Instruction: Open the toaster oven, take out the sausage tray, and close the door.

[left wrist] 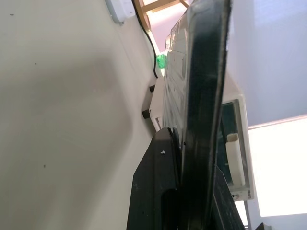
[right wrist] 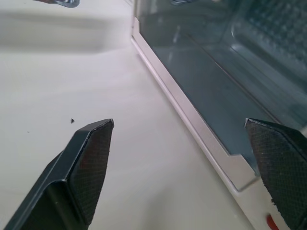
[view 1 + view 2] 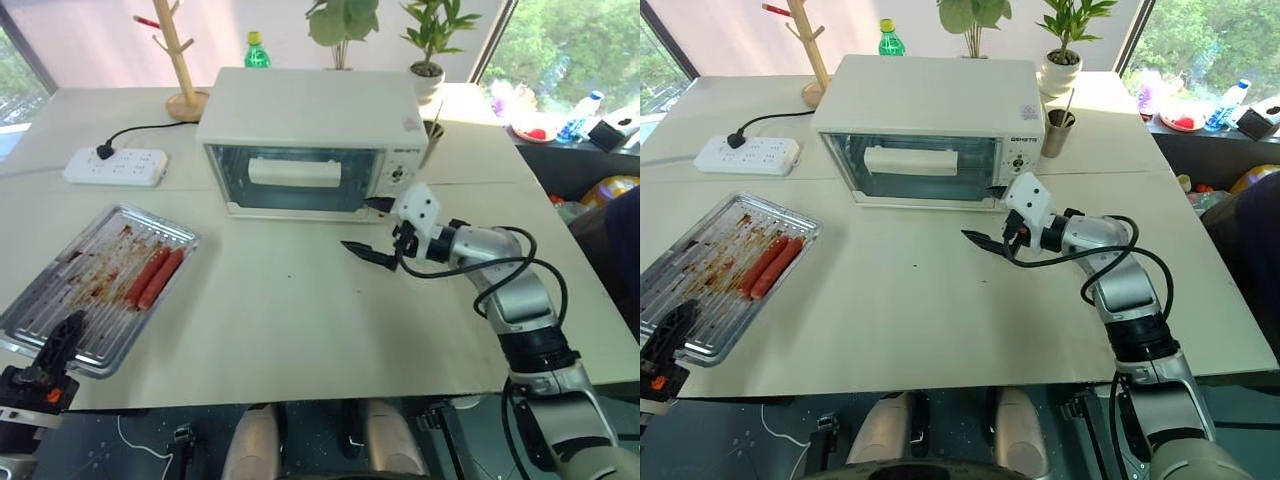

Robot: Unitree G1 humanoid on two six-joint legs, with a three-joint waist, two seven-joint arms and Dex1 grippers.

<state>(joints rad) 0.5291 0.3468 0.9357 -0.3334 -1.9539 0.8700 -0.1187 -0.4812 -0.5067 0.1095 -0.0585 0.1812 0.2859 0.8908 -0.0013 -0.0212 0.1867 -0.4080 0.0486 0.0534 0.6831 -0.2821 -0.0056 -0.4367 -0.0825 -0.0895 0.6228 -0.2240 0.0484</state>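
The white toaster oven (image 3: 310, 105) stands at the back middle of the table. Its glass door (image 3: 292, 195) is closed, the white bar handle (image 3: 293, 172) across it. Held up off the table at the left is the sausage tray (image 3: 75, 275), holding two reddish sausages (image 3: 155, 277). My left gripper (image 3: 58, 348) is at the tray's near edge, shut on the rim, which runs between its fingers (image 1: 158, 191) in the left wrist view. Just in front of the oven's lower right corner, my right gripper (image 3: 372, 230) is open and empty, its fingertips (image 2: 96, 139) wide apart before the door's bottom frame.
A white power strip (image 3: 115, 166) with a black cord lies left of the oven. Behind it stand a wooden rack (image 3: 180, 60), a green bottle (image 3: 257, 50) and potted plants (image 3: 430, 40). A cup (image 3: 433, 140) stands by the oven's right side. A dark side shelf (image 3: 590, 150) borders the table's right.
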